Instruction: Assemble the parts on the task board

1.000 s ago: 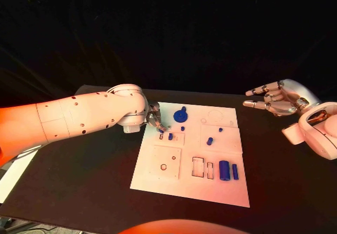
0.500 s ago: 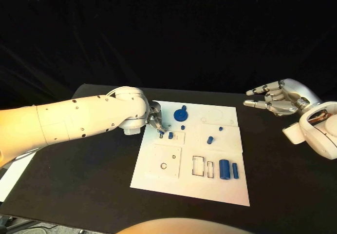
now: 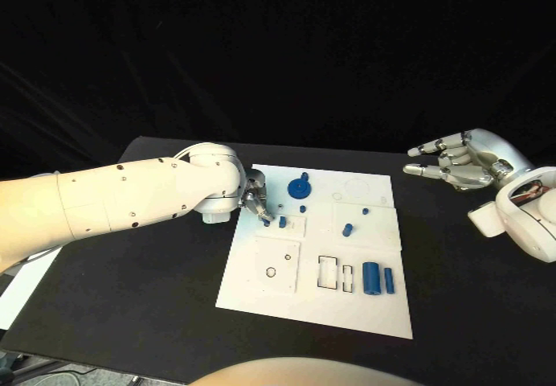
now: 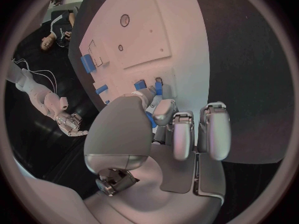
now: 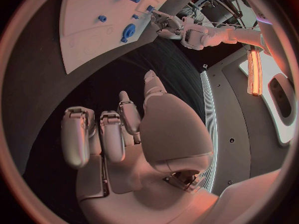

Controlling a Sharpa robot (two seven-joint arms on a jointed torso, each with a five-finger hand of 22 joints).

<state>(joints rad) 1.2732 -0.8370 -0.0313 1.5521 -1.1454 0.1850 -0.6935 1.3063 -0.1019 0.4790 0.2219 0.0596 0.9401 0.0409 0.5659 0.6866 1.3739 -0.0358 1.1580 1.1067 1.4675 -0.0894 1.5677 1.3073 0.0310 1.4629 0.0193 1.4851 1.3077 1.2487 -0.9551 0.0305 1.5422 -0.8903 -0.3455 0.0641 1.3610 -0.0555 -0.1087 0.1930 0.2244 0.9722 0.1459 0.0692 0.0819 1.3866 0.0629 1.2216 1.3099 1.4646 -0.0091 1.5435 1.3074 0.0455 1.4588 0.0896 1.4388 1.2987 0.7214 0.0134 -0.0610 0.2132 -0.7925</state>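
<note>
The left hand (image 3: 256, 202) stays at the board's (image 3: 296, 301) far left edge, barely moved since a second ago, fingertips down by two small blue pegs (image 3: 282, 223). In the left wrist view its thumb and a finger pinch a small blue part (image 4: 150, 118), mostly hidden by the fingers. The right hand (image 3: 455, 166) hovers unchanged, well right of the board, fingers apart and empty. A blue disc (image 3: 299, 190) lies just right of the left hand; a blue cylinder (image 3: 371, 279) and bar (image 3: 388, 281) lie near the board's near right.
</note>
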